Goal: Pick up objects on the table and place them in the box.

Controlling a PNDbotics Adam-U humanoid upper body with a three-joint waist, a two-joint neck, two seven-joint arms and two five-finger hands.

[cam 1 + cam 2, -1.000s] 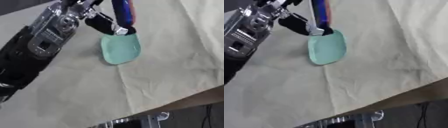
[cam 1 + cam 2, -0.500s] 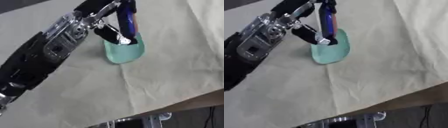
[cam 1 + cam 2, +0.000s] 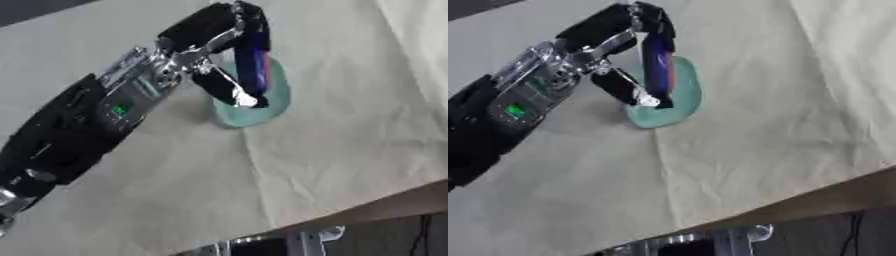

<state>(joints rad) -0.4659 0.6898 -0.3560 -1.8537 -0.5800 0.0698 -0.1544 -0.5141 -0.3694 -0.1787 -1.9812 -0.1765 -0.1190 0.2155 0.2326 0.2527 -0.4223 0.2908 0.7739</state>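
Toward the table's far side, on the cream cloth (image 3: 332,150), lay a pale green oval object (image 3: 267,107), with raised sides, its nearer end showing clear of the hand. Left hand (image 3: 229,60) came in from the left side, black arm with silver joints running down to the near-left corner; a small green light showed on the forearm (image 3: 118,107). Fingers were curled over a blue object (image 3: 656,65) with a red streak along one side, held roughly upright above the green oval. Blue object pinched between the curled fingers at its top and the thumb (image 3: 229,90) lower down; thumb tip looked pale. Lower end of the blue object sat over the green oval; contact between the two could not be told. Cloth was creased, with a fold line running from below the oval toward the table's near edge (image 3: 815,195). Right hand was not seen in either view. Box was not seen.
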